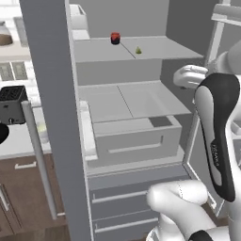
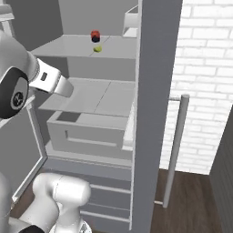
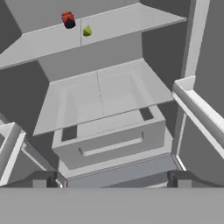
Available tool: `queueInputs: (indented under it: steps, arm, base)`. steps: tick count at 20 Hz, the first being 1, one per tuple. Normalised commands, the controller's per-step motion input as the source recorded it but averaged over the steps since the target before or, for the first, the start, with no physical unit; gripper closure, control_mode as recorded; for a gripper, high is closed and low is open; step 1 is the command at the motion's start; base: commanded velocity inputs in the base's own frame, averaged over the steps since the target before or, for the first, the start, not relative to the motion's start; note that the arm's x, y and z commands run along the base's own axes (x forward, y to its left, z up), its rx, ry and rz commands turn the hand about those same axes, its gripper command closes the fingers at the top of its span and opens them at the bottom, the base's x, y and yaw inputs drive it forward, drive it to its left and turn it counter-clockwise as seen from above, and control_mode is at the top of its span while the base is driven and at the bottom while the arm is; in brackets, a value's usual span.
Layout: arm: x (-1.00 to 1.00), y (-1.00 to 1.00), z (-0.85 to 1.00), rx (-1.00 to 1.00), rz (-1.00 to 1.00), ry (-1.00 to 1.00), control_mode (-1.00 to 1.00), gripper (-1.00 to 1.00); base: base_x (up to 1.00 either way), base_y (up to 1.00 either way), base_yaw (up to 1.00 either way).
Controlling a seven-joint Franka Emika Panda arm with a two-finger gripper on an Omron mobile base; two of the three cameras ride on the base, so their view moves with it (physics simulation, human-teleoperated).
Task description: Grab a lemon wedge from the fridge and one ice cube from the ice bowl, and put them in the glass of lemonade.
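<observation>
The tall grey two-door fridge [image 1: 52, 117] is seen with both doors swung open, and its pale grey interior is exposed in all three views. On the left door one long slim vertical handle [image 1: 38, 160] is seen in the left base view; on the right door one such handle [image 2: 175, 148] is seen in the right base view. Inside, two flat shelves are counted: an upper shelf [image 1: 155, 47] and a lower shelf [image 1: 132, 99] divided by a thin seam. Beneath the lower shelf one grey crisper box [image 1: 136, 139] with a recessed slot handle is set, and below it two wide drawers [image 1: 122, 207] with bar handles are visible.

The white robot arm [image 1: 216, 136] is raised in front of the open compartment. The gripper [image 3: 111, 180] is held wide apart with nothing between its two dark tips, and it is pointed at the crisper box, well apart from the upper shelf.

On the upper shelf two small things are counted: one small red and black object [image 3: 68, 19] whose kind cannot be told, and just beside it one tiny yellow-green lemon wedge [image 3: 87, 31], resting on the shelf.

Outside the fridge, one dark boxy toaster [image 1: 13, 103] is seen on the white counter [image 1: 19, 136].
</observation>
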Motion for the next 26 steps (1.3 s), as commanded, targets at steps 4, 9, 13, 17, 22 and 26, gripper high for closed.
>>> queueInputs:
  steps: [4,9,13,17,22,26]
  arm:
    - [0.0,0.0,0.0,0.0,0.0,0.0,1.0,-1.0]
    - [0.0,0.0,0.0,0.0,0.0,0.0,1.0,-1.0]
    - [0.06,0.0,0.34,0.02,0.0,-0.13,-1.0,-1.0]
    - [0.0,0.1,0.6,0.09,0.0,-0.27,-1.0,-1.0]
    - [0.29,0.07,0.37,0.1,0.0,-0.25,-1.0,-1.0]
    - [0.95,-0.03,0.64,0.0,0.01,0.04,-1.0,-1.0]
  base:
    - [1.0,0.0,0.0]
    - [0.79,0.0,0.0]
    - [0.12,0.0,0.0]
    - [0.0,0.0,0.0]
    - [0.0,0.0,0.0]
    - [0.0,0.0,0.0]
